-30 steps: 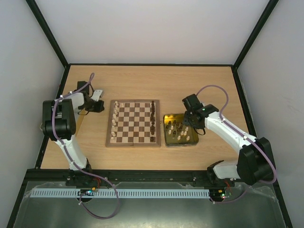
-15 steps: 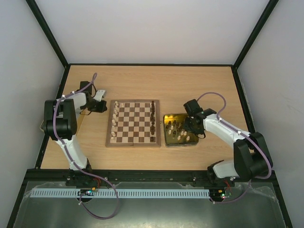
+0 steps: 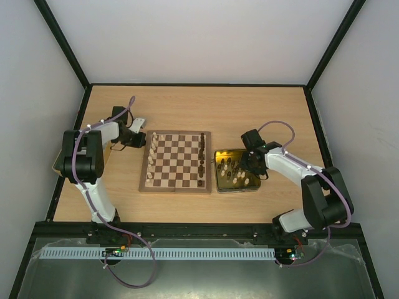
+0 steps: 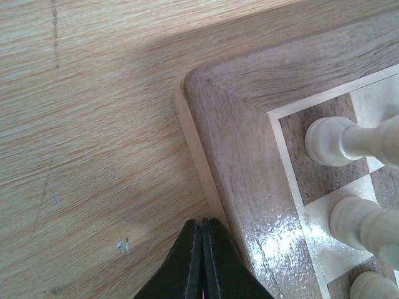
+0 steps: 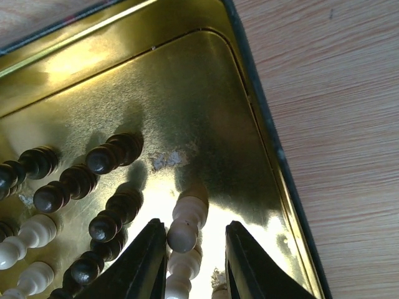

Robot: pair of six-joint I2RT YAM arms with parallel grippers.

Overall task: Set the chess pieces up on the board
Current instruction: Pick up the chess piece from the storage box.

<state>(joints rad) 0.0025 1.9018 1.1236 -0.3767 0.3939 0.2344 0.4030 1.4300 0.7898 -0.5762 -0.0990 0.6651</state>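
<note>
The board (image 3: 176, 187) lies mid-table, with cream pieces (image 3: 151, 159) in its left column and dark pieces (image 3: 201, 156) in its right column. My left gripper (image 3: 138, 139) is shut and empty, its tips (image 4: 202, 222) low on the table against the board's (image 4: 243, 143) far-left corner edge, beside cream pieces (image 4: 340, 140). My right gripper (image 3: 247, 163) is open and low inside the gold tray (image 3: 237, 190). In the right wrist view its jaws (image 5: 194, 227) stand either side of an upright cream piece (image 5: 186, 221), close to the left finger. I cannot tell if they touch.
The gold tray (image 5: 187, 93) right of the board holds several dark pieces (image 5: 115, 152) and cream pieces (image 5: 28, 233), crowded left of my right gripper. The tray's raised rim (image 5: 268, 124) runs just right of the jaws. Bare wooden table (image 3: 187, 106) lies beyond the board.
My left gripper has moved right, up to the board's far-left corner. My right gripper has dropped lower over the tray and its arm has folded in.
</note>
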